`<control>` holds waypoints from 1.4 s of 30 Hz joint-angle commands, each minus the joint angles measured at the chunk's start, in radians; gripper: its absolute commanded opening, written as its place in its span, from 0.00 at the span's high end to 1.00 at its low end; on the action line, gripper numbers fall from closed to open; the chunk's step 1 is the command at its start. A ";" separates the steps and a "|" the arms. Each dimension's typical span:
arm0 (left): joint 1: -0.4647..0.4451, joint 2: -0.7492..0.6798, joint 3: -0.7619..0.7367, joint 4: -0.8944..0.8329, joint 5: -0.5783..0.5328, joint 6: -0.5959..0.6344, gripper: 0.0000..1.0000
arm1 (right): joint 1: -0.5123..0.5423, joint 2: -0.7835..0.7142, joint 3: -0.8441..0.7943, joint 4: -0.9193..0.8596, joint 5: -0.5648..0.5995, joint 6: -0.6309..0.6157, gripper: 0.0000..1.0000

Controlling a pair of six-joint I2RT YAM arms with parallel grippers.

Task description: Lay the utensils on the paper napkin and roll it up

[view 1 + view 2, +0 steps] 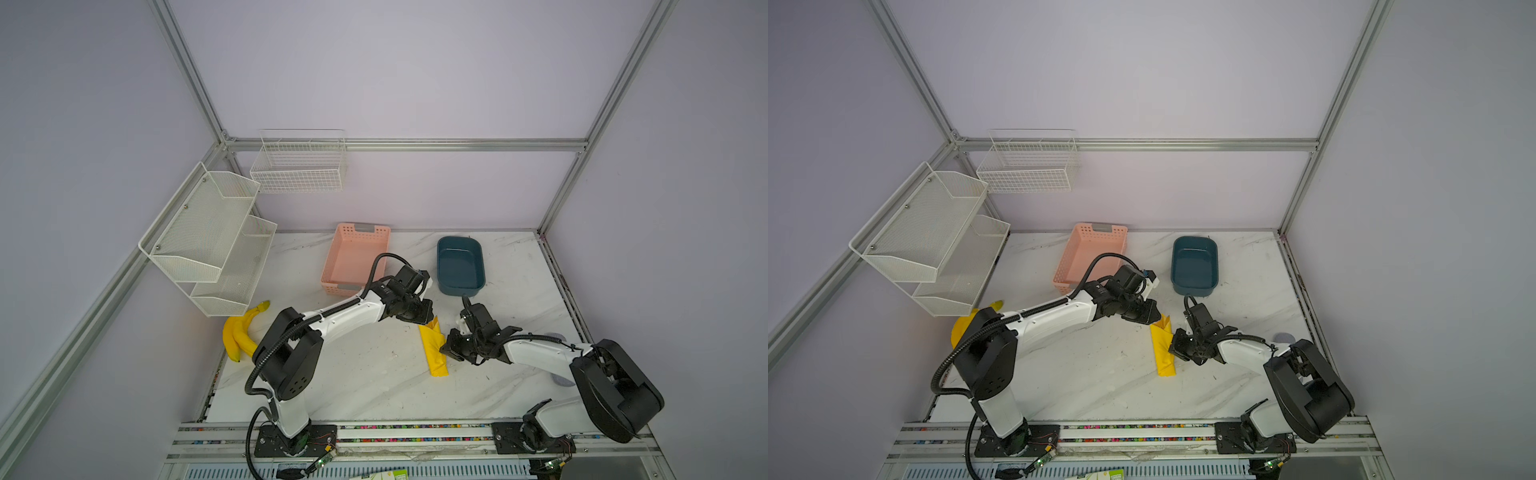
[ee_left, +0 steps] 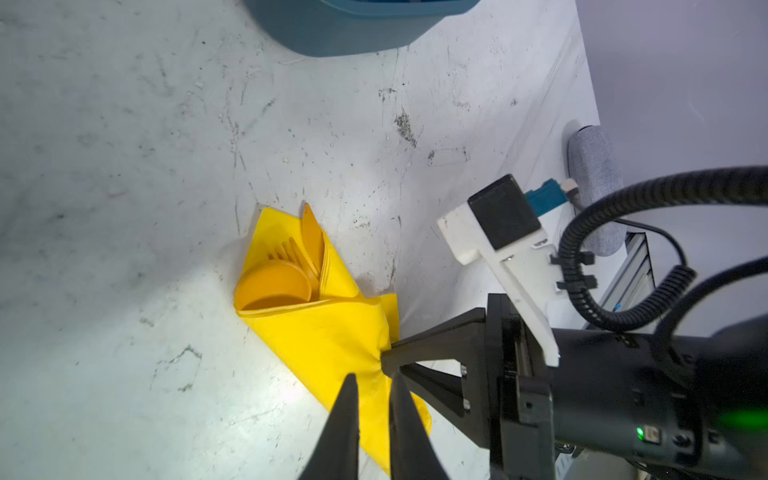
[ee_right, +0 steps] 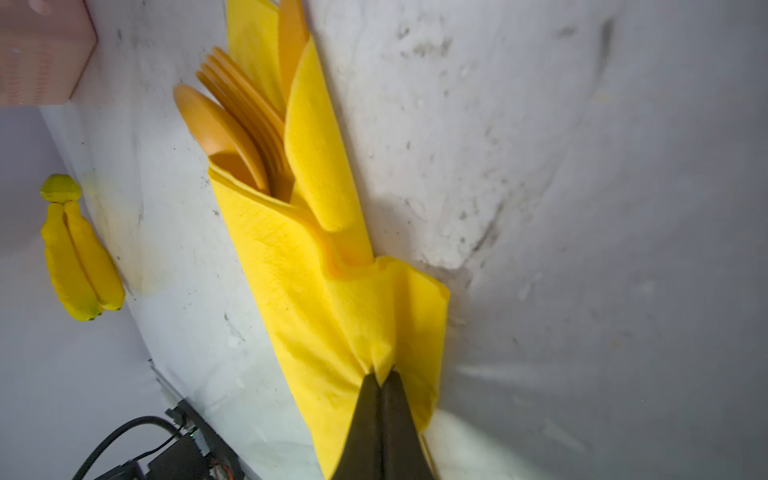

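Rolled bundle, both grippers right on it!
The paper napkin lies mid-way across the table, wrapped around the utensils, their heads poking out; right gripper clamps its edge tight, left gripper hovers, jaws a crack apart.

We see bananas at the table's left edge, a pink basket beside a blue tub behind.

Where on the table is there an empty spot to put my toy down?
Biggest bare patch: between the napkin and the front edge of the table. Also right of the blue tub, and between the rack and the pink basket. Crowded: the middle, where the left pincer and right pincer meet at the napkin.
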 commanded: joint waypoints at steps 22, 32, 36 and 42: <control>0.054 0.050 -0.565 0.788 0.289 -0.521 0.47 | -0.048 0.038 -0.157 0.251 -0.132 0.206 1.00; 0.053 0.136 -0.619 0.967 0.325 -0.620 0.41 | -0.051 0.053 -0.169 0.282 -0.151 0.220 1.00; 0.041 0.153 -0.606 0.967 0.327 -0.618 0.41 | -0.051 0.064 -0.166 0.288 -0.156 0.219 1.00; 0.020 0.156 -0.562 0.887 0.311 -0.578 0.41 | -0.052 0.068 -0.159 0.287 -0.157 0.216 1.00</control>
